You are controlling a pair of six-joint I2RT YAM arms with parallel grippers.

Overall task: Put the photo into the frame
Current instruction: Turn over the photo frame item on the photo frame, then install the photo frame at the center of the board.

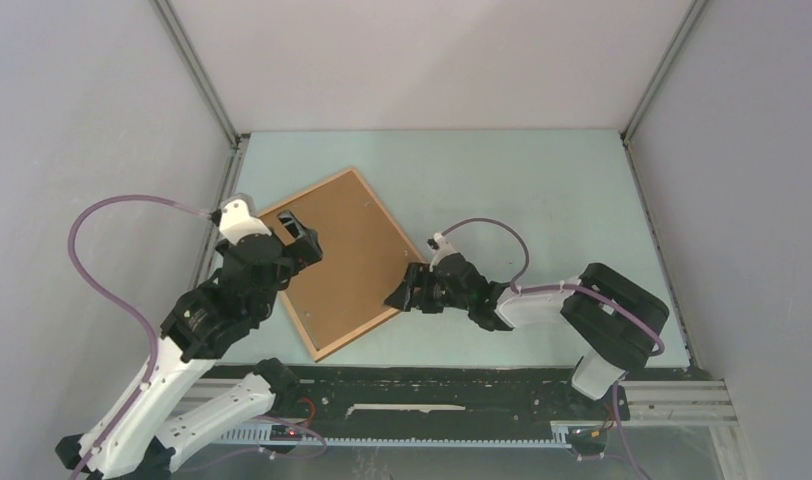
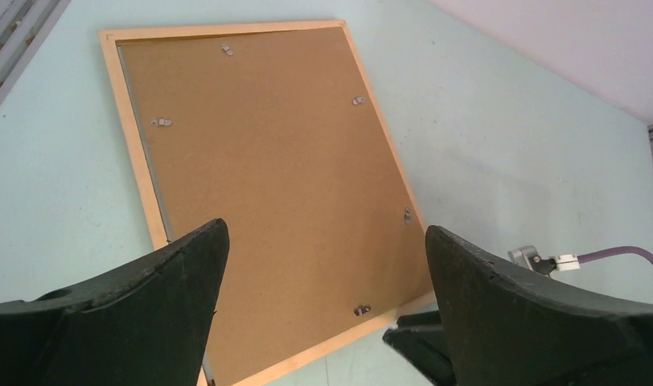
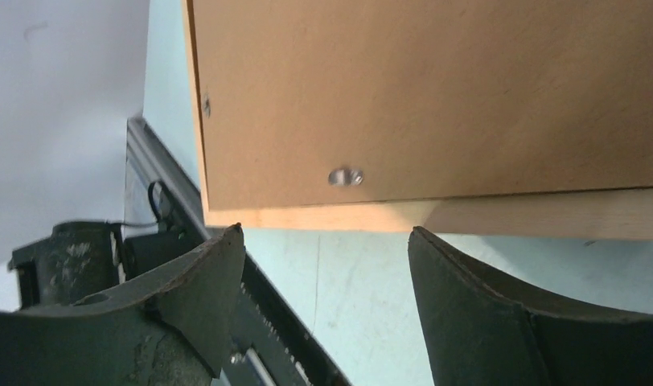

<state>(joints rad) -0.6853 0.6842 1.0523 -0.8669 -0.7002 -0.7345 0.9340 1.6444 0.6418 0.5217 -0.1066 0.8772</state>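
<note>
The light wooden frame (image 1: 281, 308) lies face down and askew on the pale green table. The brown backing board (image 1: 344, 255) sits in it, with several small metal clips (image 2: 361, 309) round its edge. The photo is hidden. My left gripper (image 1: 300, 236) is open and empty over the frame's left part; in its wrist view the frame (image 2: 134, 153) and board (image 2: 275, 161) lie between its fingers (image 2: 178, 265). My right gripper (image 1: 402, 293) is open and empty at the frame's right edge; its wrist view shows the frame rail (image 3: 500, 215) just beyond the fingertips (image 3: 436, 249).
A black rail with a cable channel (image 1: 432, 395) runs along the table's near edge. An aluminium post (image 1: 214, 235) and grey walls bound the left side, another post (image 1: 657, 240) the right. Purple cables (image 1: 112, 280) loop from both arms.
</note>
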